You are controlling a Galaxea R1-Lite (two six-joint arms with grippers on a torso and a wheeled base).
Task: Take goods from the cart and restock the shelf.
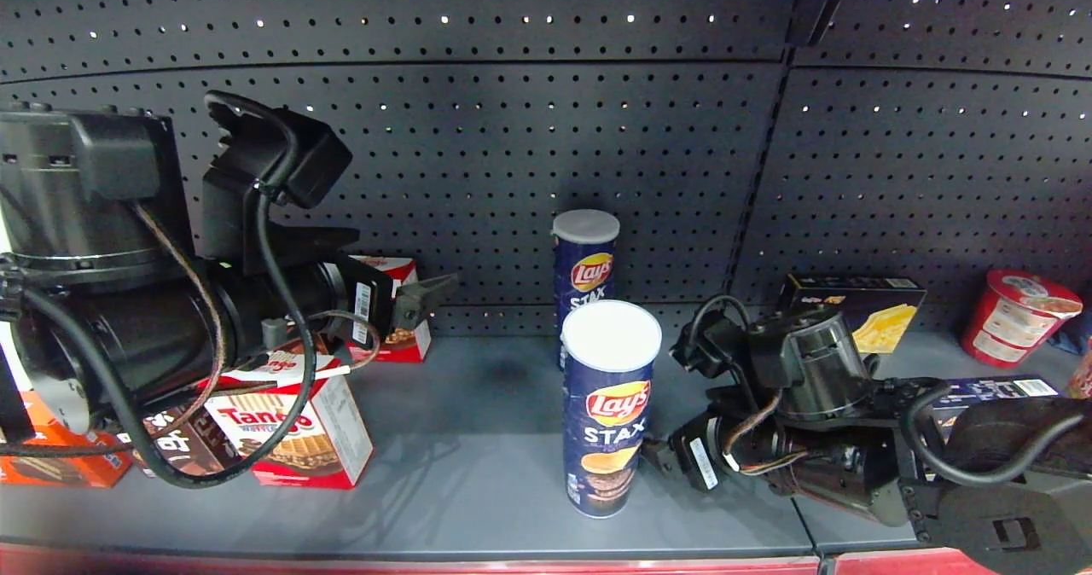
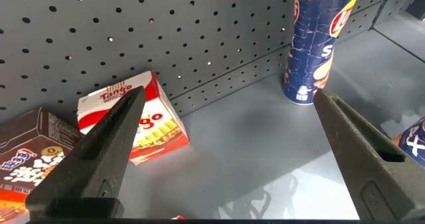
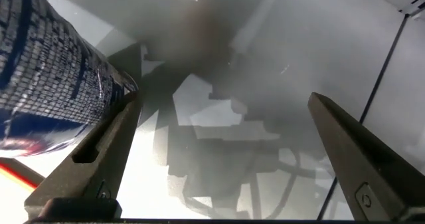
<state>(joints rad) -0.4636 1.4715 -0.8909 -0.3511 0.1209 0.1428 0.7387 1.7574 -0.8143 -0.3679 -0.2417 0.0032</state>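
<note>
The right hand (image 3: 222,104) is spread wide w/ nothing held; only bare shelf (image 1: 478,473) is seen btwn its fingers. The front chip can (image 1: 610,404) stands upright just beside it, outside one finger (image 3: 113,137) rather than in the gap; contact can't be told. Straight behind that can, close to the pegboard (image 1: 512,131), a rear chip can (image 1: 585,259) is stood upright too, so the goods appear to be already shelved. The left hand (image 2: 229,98) is also wide open and empty, hung above the shelf w/ a wafer box (image 2: 139,121) near one finger and the rear can farther off beyond the other. Handling, as judged: the can is prob. light, a stiff card tube w/ a glossy, slick skin, crushable if squeezed hard, and tall and narrow, so easily tipped. It is best gripped across the body approx. mid-height, w/ moderate force, not by the plastic lid, which could pop off.
</note>
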